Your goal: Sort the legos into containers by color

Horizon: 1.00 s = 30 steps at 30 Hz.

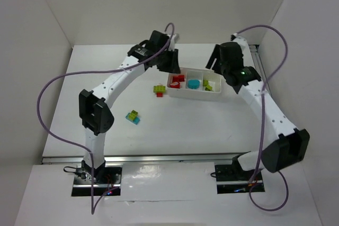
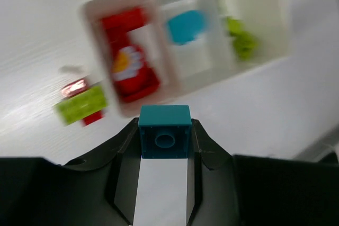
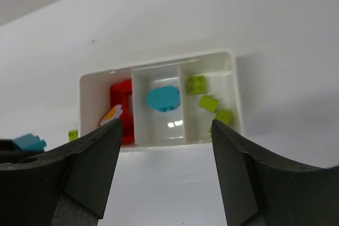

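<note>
Teal square plastic lego brick (image 2: 164, 130) pinched in left jaws, white plastic three-compartment tray (image 1: 193, 95) rim at 12 o'clock; right jaws gape empty

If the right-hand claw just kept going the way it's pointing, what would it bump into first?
Probably the white tray, around its middle compartment with the blue brick. Nothing shows between the right gripper and it, though depth is hard to judge.

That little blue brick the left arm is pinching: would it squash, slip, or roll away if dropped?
Probably not squash: the blue brick shows sharp square edges between the fingers, so it looks rigid. Its smooth sides may be slippery. Flat faces suggest it would settle rather than roll.
</note>
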Available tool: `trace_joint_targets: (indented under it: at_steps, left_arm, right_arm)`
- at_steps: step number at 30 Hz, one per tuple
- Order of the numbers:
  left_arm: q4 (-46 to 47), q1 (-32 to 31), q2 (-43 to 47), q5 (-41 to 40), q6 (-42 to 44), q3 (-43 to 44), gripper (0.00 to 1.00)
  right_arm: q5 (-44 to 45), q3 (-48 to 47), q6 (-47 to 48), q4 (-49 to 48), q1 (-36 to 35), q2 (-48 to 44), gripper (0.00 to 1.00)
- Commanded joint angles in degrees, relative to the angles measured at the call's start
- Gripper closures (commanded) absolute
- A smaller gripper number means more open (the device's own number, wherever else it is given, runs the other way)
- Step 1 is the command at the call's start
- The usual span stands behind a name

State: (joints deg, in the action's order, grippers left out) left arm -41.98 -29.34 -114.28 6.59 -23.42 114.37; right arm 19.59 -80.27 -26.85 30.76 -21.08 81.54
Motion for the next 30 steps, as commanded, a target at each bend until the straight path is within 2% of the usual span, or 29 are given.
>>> trace_joint_targets:
  at_steps: [1,6,12,14,16,17,19,24,26,28,30]
  left_arm:
    - [-1.3,-3.7,-5.6,6.5,1.7,6.4,0.89]
    - [0.5,-8.1,-14.7,9.7,-0.4,19.6,0.88]
    - [5.0,-8.1,-22.5,9.1,-2.8,24.9,0.86]
    - [5.7,-8.1,-23.2,8.3,-2.8,24.9,0.76]
    - [5.7,-8.1,-23.7,7.7,-2.8,24.9,0.58]
    - [6.2,-8.1,-23.7,7.2,-2.8,24.3,0.36]
    - [6.2,-8.1,-23.7,7.7,-2.8,24.3,0.18]
    - [6.7,-8.6,-21.0,8.4,-2.8,23.8,0.05]
    - [6.7,-8.6,-19.0,8.4,-2.8,22.1,0.05]
    - [5.3,-8.6,-14.2,6.4,-1.5,20.5,0.11]
    - [2.9,-8.6,-9.3,3.9,-0.4,14.9,0.13]
  right_arm:
    - [3.8,4.8,-5.1,-2.8,4.2,-7.6,0.25]
    - [2.4,6.3,-4.5,-1.2,9.6,-11.7,0.25]
    - [0.5,5.7,-2.5,1.5,14.3,-13.8,0.25]
    - [-0.3,6.3,-2.5,1.5,15.5,-14.9,0.25]
    - [-1.0,6.9,-2.0,1.5,17.1,-14.9,0.25]
    - [-2.4,6.9,-2.0,1.5,17.9,-15.4,0.25]
    - [-3.0,7.4,-2.0,1.5,18.5,-15.4,0.25]
    - [-4.9,8.5,-2.0,1.0,18.5,-15.4,0.25]
    - [-5.6,8.5,-1.4,1.0,18.5,-15.4,0.25]
    - [-7.5,9.0,-0.9,0.4,18.5,-15.4,0.25]
    - [-9.8,9.5,0.0,-0.3,18.5,-15.4,0.25]
